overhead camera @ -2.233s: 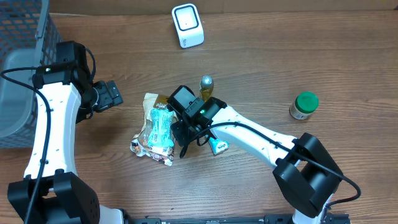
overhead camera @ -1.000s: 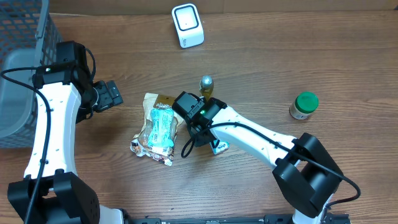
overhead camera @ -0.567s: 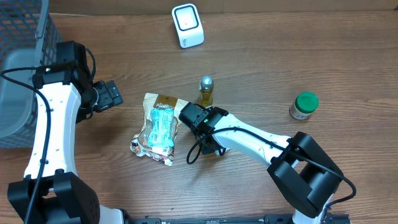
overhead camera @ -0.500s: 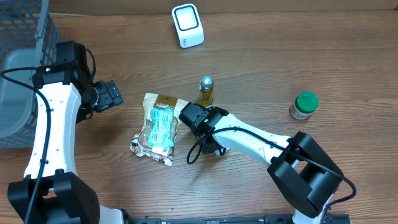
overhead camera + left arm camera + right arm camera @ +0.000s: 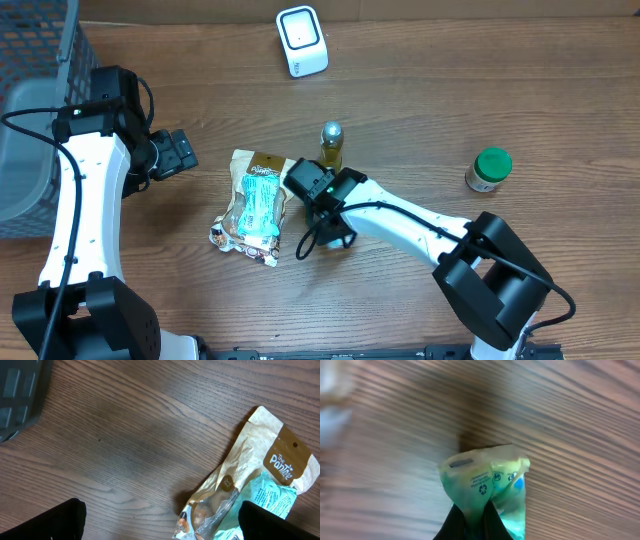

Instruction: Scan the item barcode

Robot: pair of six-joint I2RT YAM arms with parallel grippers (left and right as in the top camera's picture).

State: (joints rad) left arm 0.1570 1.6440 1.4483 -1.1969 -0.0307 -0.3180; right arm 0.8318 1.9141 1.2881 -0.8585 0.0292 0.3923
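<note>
My right gripper [image 5: 475, 516] is shut, pinching a small pale-green packet [image 5: 485, 482] whose crumpled top stands up between the two dark fingers just above the wooden table. In the overhead view the right gripper [image 5: 334, 232] points down near the table's middle and hides most of the packet. The white barcode scanner [image 5: 301, 40] stands at the far edge, well away from the packet. My left gripper [image 5: 165, 531] hangs open over bare wood, with the edge of a snack-bag pile [image 5: 260, 485] just inside its right finger [image 5: 280, 522]. Overhead, the left gripper [image 5: 180, 152] sits left of that pile.
A pile of snack bags [image 5: 255, 205] lies left of the right gripper. A small bottle with a silver cap [image 5: 331, 145] stands just behind it. A green-lidded jar [image 5: 489, 168] is at the right. A grey basket [image 5: 30, 120] fills the far left edge.
The right gripper moved off the snack bags, came down on the small green packet beside them and closed its jaws on it. The left arm has not moved.
</note>
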